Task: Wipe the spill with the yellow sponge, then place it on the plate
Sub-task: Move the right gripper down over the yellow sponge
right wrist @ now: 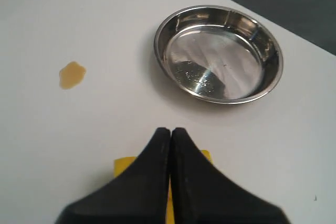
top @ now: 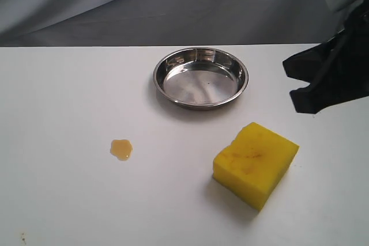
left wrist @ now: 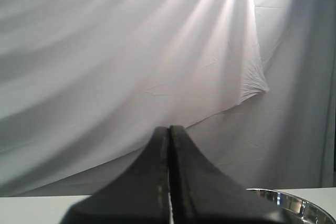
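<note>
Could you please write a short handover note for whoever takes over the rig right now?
Left tool: shut, holding nothing, pointing at the cloth backdrop.
Right tool: shut, holding nothing, off the table near the yellow sponge, not touching it.
Things: the spill sits unwiped on the white table. The sponge lies to its right in the exterior view. The steel plate stands empty behind both.
Done: nothing yet.
Left: grasp the sponge, wipe the spill, place the sponge on the plate.

Bare counter [top: 57,84] is left all around the spill [top: 121,149]. The yellow sponge [top: 255,163] and the plate [top: 200,78] are set well apart, a clear lane being kept between them.
</note>
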{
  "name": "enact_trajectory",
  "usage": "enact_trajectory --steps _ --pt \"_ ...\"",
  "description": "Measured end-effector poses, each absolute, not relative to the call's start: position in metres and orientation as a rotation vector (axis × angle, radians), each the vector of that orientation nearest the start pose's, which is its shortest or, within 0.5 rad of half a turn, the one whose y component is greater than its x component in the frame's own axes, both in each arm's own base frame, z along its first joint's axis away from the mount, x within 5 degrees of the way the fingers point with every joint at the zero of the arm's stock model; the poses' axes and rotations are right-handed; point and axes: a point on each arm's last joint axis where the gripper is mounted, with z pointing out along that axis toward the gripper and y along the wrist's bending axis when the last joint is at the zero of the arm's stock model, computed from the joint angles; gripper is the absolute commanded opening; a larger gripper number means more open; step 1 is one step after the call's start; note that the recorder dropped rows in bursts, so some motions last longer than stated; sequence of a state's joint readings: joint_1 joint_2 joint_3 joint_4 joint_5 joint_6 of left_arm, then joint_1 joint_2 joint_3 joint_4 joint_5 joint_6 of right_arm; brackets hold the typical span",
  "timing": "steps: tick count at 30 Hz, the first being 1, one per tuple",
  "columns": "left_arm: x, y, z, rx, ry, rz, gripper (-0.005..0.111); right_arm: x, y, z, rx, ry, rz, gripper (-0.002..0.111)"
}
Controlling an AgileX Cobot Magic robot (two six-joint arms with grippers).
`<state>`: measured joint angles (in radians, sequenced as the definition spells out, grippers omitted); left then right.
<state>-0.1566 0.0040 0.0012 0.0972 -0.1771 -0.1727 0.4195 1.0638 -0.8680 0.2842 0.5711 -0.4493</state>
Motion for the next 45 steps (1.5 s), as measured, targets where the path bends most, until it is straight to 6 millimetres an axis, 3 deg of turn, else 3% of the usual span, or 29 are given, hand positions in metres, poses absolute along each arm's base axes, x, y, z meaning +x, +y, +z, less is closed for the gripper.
enact_trajectory --steps 11,35,39,45 --pt "0.053 -0.010 0.228 0.067 1.314 -0.210 0.000 0.208 0.111 0.320 -0.774 2.081 0.281 0.000" --pt "0.053 -0.010 0.228 0.067 1.314 -0.210 0.000 0.210 0.111 0.322 -0.757 2.059 0.280 0.000" --pt "0.053 -0.010 0.228 0.067 1.314 -0.210 0.000 0.209 0.111 0.321 -0.759 2.065 0.284 0.019" --pt "0.053 -0.010 0.228 0.067 1.314 -0.210 0.000 0.208 0.111 0.319 -0.775 2.090 0.289 0.093"
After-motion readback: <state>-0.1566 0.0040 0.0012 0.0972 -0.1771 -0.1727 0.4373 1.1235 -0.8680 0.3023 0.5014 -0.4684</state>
